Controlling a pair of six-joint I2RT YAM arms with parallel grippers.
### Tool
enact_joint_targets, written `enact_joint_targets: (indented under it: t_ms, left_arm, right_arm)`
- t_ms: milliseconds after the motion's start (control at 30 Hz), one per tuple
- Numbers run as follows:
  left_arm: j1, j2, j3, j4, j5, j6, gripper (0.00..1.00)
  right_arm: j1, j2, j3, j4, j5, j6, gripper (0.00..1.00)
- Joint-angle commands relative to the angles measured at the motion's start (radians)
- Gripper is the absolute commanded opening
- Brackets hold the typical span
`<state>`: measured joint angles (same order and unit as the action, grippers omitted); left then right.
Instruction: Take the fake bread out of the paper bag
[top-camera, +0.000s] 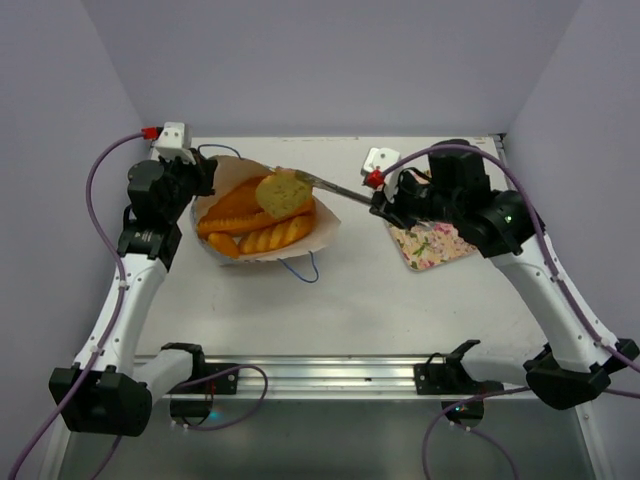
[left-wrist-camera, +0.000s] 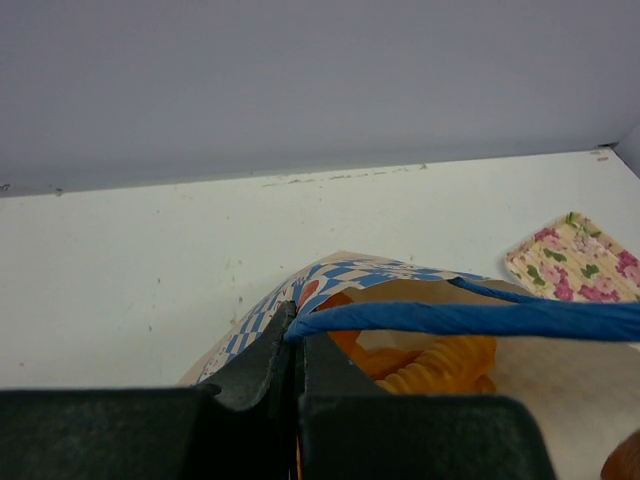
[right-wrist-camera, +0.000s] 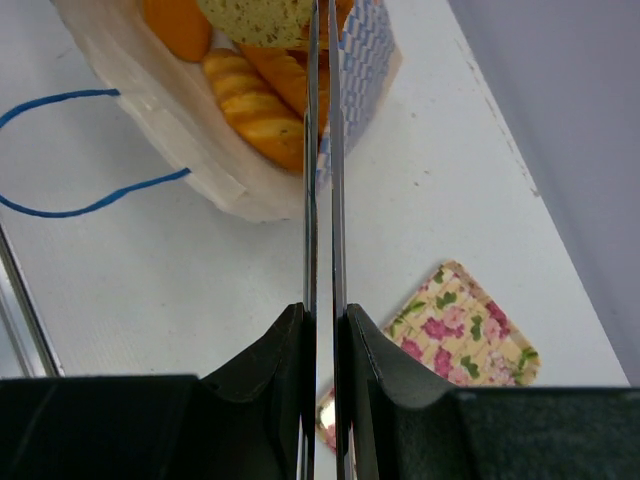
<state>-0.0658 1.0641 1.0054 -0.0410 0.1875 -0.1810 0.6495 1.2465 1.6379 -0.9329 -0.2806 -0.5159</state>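
R gripper (right-wrist-camera: 322, 312) clamps tongs (right-wrist-camera: 322, 150); bun (top-camera: 283, 193) at tips, over paper bag (top-camera: 326, 228).

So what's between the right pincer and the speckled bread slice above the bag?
Long metal tongs: the right pincer holds their handle end, their tips pinch the bread slice over the paper bag. Top view shows it.

No text, label or number is legible — not even on the paper bag (left-wrist-camera: 345, 272).

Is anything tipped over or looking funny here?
The cream-tan paper bag with blue checks stands upright, mouth gaping, so the glossy orange toy loaves show inside. The left claw pinches its blue cord handle.
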Motion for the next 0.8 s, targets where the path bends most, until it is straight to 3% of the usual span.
enact_joint_targets:
  t_ms: [0, 367, 500, 767]
  left_arm:
    - [0.006, -0.003, 0.038, 0.043, -0.017, -0.009, 0.00]
    - [0.006, -0.036, -0.044, 0.064, 0.006, 0.002, 0.00]
    - [0.006, -0.046, -0.060, 0.070, 0.036, 0.008, 0.00]
    - [0.004, -0.101, -0.116, 0.098, 0.053, 0.029, 0.00]
  right_arm:
    - [-0.103, -0.068, 0.037, 0.023, -0.038, 0.008, 0.00]
    - [-0.395, -0.085, 0.031, 0.071, -0.084, 0.111, 0.00]
    - [-0.572, -0.032, -0.018, 0.109, -0.149, 0.155, 0.00]
    - [-0.774, 0.103, -0.176, 0.233, -0.204, 0.212, 0.00]
